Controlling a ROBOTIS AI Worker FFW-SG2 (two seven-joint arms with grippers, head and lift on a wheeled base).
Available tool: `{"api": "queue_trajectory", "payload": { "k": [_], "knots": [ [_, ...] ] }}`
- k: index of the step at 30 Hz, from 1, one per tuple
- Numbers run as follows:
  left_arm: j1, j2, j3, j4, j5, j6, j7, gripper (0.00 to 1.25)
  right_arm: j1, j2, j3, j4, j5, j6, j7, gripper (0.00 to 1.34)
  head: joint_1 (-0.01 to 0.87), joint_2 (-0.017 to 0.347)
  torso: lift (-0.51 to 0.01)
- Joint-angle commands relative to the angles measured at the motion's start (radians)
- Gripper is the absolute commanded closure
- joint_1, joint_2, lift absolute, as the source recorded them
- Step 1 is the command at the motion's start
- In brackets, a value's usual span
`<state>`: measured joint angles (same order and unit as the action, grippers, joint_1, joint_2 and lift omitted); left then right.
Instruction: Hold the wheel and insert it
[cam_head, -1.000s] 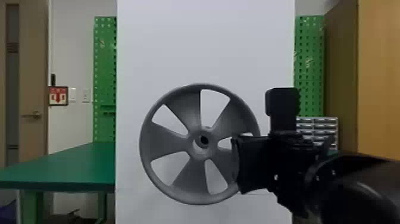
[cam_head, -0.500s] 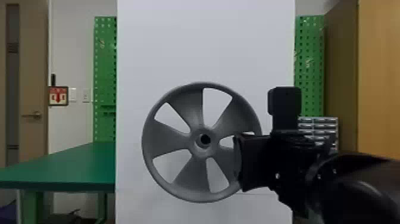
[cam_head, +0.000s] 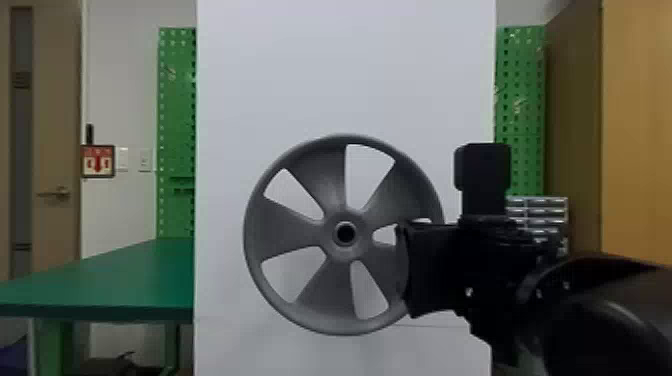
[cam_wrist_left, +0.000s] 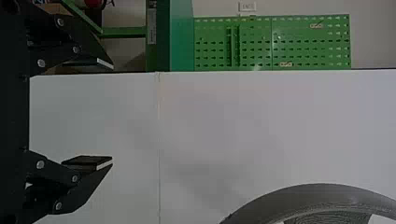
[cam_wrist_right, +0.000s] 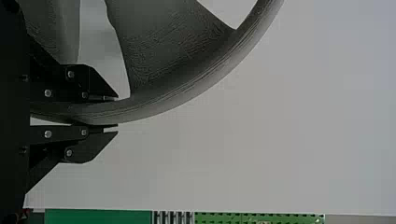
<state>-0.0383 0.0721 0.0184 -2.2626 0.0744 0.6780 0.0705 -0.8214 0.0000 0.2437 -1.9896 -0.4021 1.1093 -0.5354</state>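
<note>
The right gripper (cam_head: 406, 270) has its fingers closed on the gray wheel (cam_head: 345, 253) at its right rim — white panel (cam_head: 345, 65) behind. Left gripper (cam_wrist_left: 112, 115) — fingers wide apart, empty.

Wheel (cam_wrist_right: 159, 56), grey, one; broad spokes, curved rim, finely ridged surface. Fingers (cam_wrist_right: 88, 150), black, two; closed on the rim, one to each side. Panel (cam_wrist_right: 289, 140), pale, plain, behind. Pegboard (cam_wrist_right: 280, 218), green, beyond the panel's edge.

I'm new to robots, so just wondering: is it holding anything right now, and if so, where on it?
Yes, the wheel: the right gripper pinches its outer rim.
</note>
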Motion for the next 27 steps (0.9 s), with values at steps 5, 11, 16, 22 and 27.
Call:
{"api": "queue_trajectory", "payload": {
  "k": [5, 11, 16, 22, 27],
  "knots": [
    [0.000, 0.000, 0.000, 0.000, -0.001, 0.000, 0.000, 0.53, -0.001, 0.001, 0.000, 0.000, 0.002, -0.005, 0.000, 1.18, 0.005, 0.094, -0.480],
    [0.000, 0.000, 0.000, 0.000, 0.001, 0.000, 0.000, 0.54, 0.002, 0.001, 0.002, 0.000, 0.003, -0.006, 0.000, 1.18, 0.005, 0.094, -0.480],
    [0.000, 0.000, 0.000, 0.000, -0.001, 0.000, 0.000, 0.53, 0.002, 0.001, -0.001, 0.002, 0.003, -0.009, 0.000, 1.18, 0.005, 0.094, -0.480],
    [-0.002, 0.000, 0.000, 0.000, -0.001, 0.000, 0.000, 0.54, -0.001, 0.001, -0.001, 0.021, 0.003, -0.026, 0.000, 1.18, 0.005, 0.094, -0.480],
    [-0.003, 0.000, -0.001, 0.000, -0.001, 0.000, 0.000, 0.54, -0.009, 0.001, 0.002, 0.043, 0.003, -0.042, 0.000, 1.18, 0.005, 0.094, -0.480]
  ]
}}
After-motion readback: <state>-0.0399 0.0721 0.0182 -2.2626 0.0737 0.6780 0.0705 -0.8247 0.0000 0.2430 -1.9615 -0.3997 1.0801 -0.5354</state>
